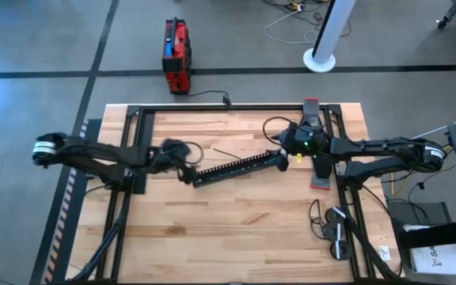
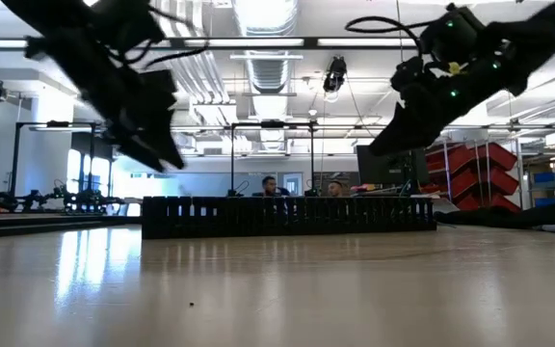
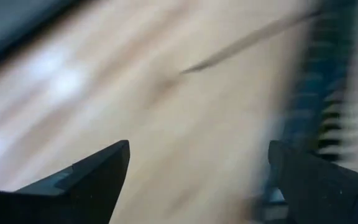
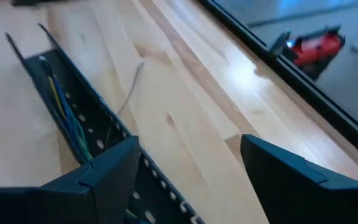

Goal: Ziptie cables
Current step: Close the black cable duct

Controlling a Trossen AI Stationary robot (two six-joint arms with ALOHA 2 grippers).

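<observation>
Table (image 1: 236,229) of pale wood filled the high view, framed by black rails, with both dark arms reaching in toward its middle. A long black slotted tray (image 1: 236,169) lay slanted across the table between the two arms, one end near the left gripper and the other rising toward the right one; in the low view it stood as a low toothed wall (image 2: 287,216) on the wood. The left gripper (image 1: 182,161) hung just above the tray's left end, its fingers (image 3: 98,177) spread wide with nothing between them and bare wood showing in the gap. The right gripper (image 1: 279,158) sat at the tray's other end, also well open and holding nothing, one finger (image 4: 98,180) over the tray's wall and the other over the table beside it. The cables (image 4: 64,115), thin wires in blue, yellow and green, lay lengthwise inside the tray, seen from the right wrist. A single thin wire (image 4: 129,93) lay loose on the wood just beside the tray. Off the table, a red case (image 1: 176,55) rested on the grey floor, and a white post base (image 1: 320,59) stood to its right. Near the table's right front corner sat a small grey device (image 1: 337,231) with a black cord.
</observation>
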